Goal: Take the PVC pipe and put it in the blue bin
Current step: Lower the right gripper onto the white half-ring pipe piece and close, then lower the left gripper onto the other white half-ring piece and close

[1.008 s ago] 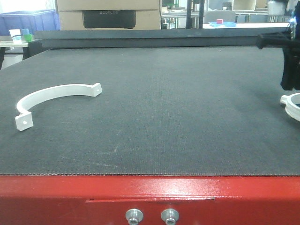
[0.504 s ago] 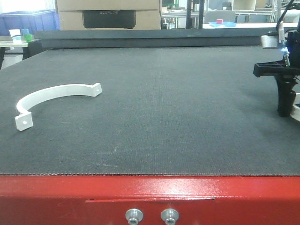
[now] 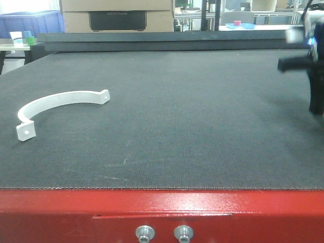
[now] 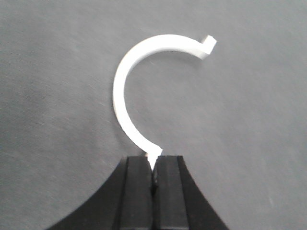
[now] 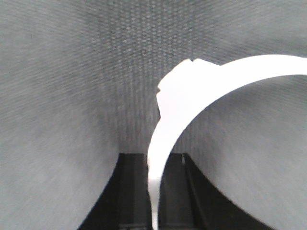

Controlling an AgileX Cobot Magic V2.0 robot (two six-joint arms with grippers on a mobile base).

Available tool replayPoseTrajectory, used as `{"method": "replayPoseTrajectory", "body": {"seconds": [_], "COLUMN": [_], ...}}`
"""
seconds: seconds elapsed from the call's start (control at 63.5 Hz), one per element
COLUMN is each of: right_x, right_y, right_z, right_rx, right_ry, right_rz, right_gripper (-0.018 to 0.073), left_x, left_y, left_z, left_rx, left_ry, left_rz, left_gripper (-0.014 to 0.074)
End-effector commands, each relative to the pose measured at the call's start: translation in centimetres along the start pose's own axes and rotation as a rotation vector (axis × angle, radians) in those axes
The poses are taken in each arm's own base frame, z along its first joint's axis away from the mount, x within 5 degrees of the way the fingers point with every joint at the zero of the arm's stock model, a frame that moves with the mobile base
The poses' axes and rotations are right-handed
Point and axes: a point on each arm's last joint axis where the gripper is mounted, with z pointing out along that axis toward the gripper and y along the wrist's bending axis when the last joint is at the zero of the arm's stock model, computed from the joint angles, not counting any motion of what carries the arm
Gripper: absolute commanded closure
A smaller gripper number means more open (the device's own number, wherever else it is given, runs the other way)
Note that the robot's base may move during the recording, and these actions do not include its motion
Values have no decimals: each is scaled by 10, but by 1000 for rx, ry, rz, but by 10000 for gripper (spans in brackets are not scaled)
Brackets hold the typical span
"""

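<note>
One white half-ring PVC pipe strap point(image 3: 55, 99) lies flat on the dark mat at the left, with a holed tab at each end. In the left wrist view this strap point(image 4: 125, 72) lies below my left gripper point(image 4: 153, 163), whose jaws are shut and empty; its near end sits behind the fingertips. My left gripper is out of the front view. My right gripper point(image 5: 154, 160) is shut on a second white strap point(image 5: 192, 91), held off the mat. In the front view the right gripper point(image 3: 316, 104) is blurred at the right edge. A blue bin point(image 3: 25, 23) stands at the far left, behind the table.
The dark mat point(image 3: 192, 116) covers the table, with a red front edge point(image 3: 162, 212) and a raised dark rail point(image 3: 152, 38) along the back. Cardboard boxes point(image 3: 116, 15) and a small blue tray point(image 3: 239, 25) stand beyond the table.
My right gripper came down on the strap lying at the right edge, shut on it and lifted; that strap no longer shows on the mat. The left strap has not moved.
</note>
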Motion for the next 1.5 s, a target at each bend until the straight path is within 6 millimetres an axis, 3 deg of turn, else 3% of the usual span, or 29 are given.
{"method": "replayPoseTrajectory", "body": {"seconds": [0.0, 0.157, 0.362, 0.457, 0.614, 0.708, 0.882, 0.992, 1.228, 1.354, 1.48], "right_x": [5, 20, 33, 34, 34, 34, 34, 34, 34, 33, 34], "right_y": [0, 5, 5, 5, 5, 5, 5, 5, 5, 5, 5], "right_z": [-33, -70, -92, -93, -93, -93, -93, -93, -93, -93, -98], "right_rx": [-2, -19, -26, -26, -25, -26, -26, -26, -28, -29, -31], "right_ry": [-79, -149, -171, -169, -168, -170, -170, -172, -176, -182, -204], "right_rz": [-9, -22, -25, -32, -32, -32, -32, -32, -31, -31, -32], "right_gripper": [728, 728, 728, 728, 728, 728, 728, 728, 728, 728, 728], "left_x": [-9, -34, -39, -37, -33, -30, -23, -22, -25, -24, -33], "left_y": [-12, -11, 6, 12, 17, 20, 24, 26, 27, 27, 24], "left_z": [7, 41, 89, 115, 145, 159, 179, 182, 182, 182, 167], "left_rx": [8, -27, -63, -78, -85, -90, -107, -126, -135, -136, -135], "left_ry": [63, 31, 127, 179, 212, 237, 279, 281, 251, 256, 263], "left_rz": [64, 8, -42, -42, -49, -52, -58, -84, -79, -77, -74], "left_gripper": [708, 708, 705, 622, 389, 338, 342, 380, 707, 707, 707]}}
